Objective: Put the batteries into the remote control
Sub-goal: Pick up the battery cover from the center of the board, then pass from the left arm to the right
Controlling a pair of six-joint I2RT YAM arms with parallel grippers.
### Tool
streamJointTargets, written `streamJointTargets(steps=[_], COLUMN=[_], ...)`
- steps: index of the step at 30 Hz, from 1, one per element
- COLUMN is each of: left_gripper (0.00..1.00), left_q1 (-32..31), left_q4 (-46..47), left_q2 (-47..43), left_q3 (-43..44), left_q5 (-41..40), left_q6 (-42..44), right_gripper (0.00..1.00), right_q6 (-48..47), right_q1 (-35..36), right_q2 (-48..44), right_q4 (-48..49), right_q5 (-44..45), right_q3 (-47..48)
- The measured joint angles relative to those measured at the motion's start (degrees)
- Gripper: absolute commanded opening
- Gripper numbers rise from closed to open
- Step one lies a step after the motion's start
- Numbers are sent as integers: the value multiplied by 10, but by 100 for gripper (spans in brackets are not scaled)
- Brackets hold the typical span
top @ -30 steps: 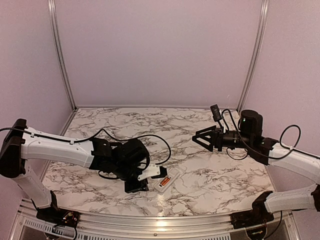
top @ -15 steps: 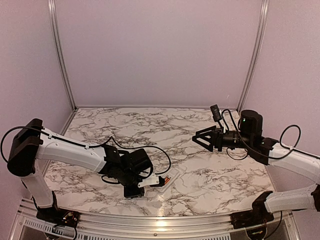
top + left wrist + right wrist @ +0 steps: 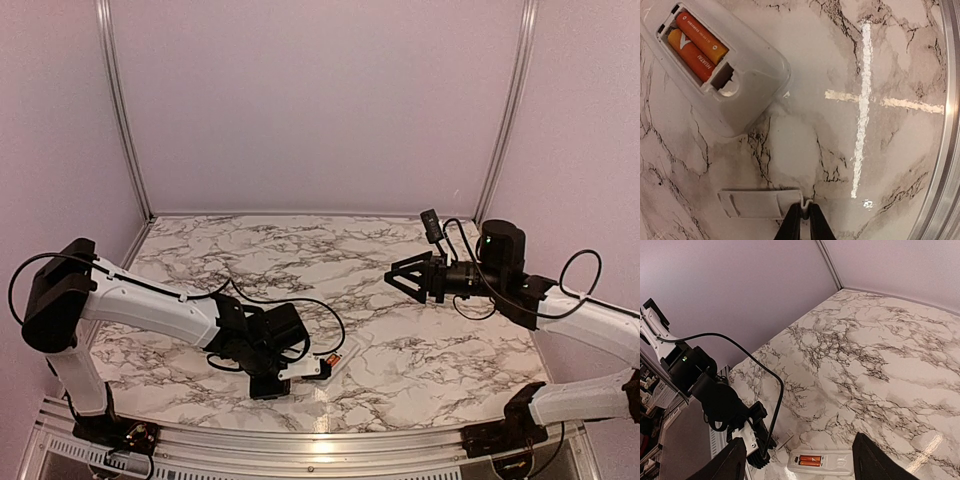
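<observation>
The remote control (image 3: 756, 86) was laid face down on the marble table (image 3: 420, 345), near the front edge. Its back was not covered, and the two batteries (image 3: 694, 46) were seen side by side inside the hollow there. The battery lid (image 3: 759, 203) was laid flat on the table close by, apart from the remote control.

The left gripper (image 3: 802, 214) was held low over the table at one end of the battery lid. Its fingers were squeezed almost together, and a thin bit of the lid's edge was pinched between the tips.

The right gripper (image 3: 400, 280) was held up in the air over the right side of the table, well apart from the remote control. Its fingers were spread wide, and nothing was held in them.
</observation>
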Motion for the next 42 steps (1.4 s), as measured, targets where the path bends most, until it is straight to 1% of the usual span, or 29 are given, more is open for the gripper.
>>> streamJointTargets(steps=[4, 9, 12, 16, 20, 23, 25, 29, 32, 34, 42], left_gripper=[0, 0, 0, 0, 0, 0, 0, 0, 1, 1, 3], left_q1=[-1, -1, -1, -1, -1, -2, -2, -2, -2, -2, -2], left_q4=[0, -2, -8, -16, -13, -10, -9, -7, -3, 4, 89], left_q2=[0, -3, -19, -74, -144, -179, -196, -218, -237, -251, -303], left_q3=[0, 0, 0, 12, 55, 83, 99, 118, 122, 122, 107], left_q5=[3, 12, 35, 97, 200, 268, 314, 389, 436, 461, 523], left_q6=[0, -4, -8, -14, -19, -25, -31, -39, -48, -60, -121], right_gripper=[71, 71, 70, 71, 72, 72, 72, 70, 64, 60, 56], right_q6=[0, 0, 0, -2, 0, -2, -12, -66, -106, -124, -196], right_q1=[0, 0, 0, 0, 2, 14, 40, 113, 156, 178, 262], right_q2=[0, 2, 6, 10, 10, 6, -1, -19, -31, -32, 13], right_q4=[0, 0, 0, 7, 43, 66, 73, 58, 48, 40, -24], right_q5=[0, 0, -1, -14, -66, -103, -125, -154, -166, -173, -173], right_q3=[0, 0, 0, 0, 0, 4, 15, 59, 87, 99, 149])
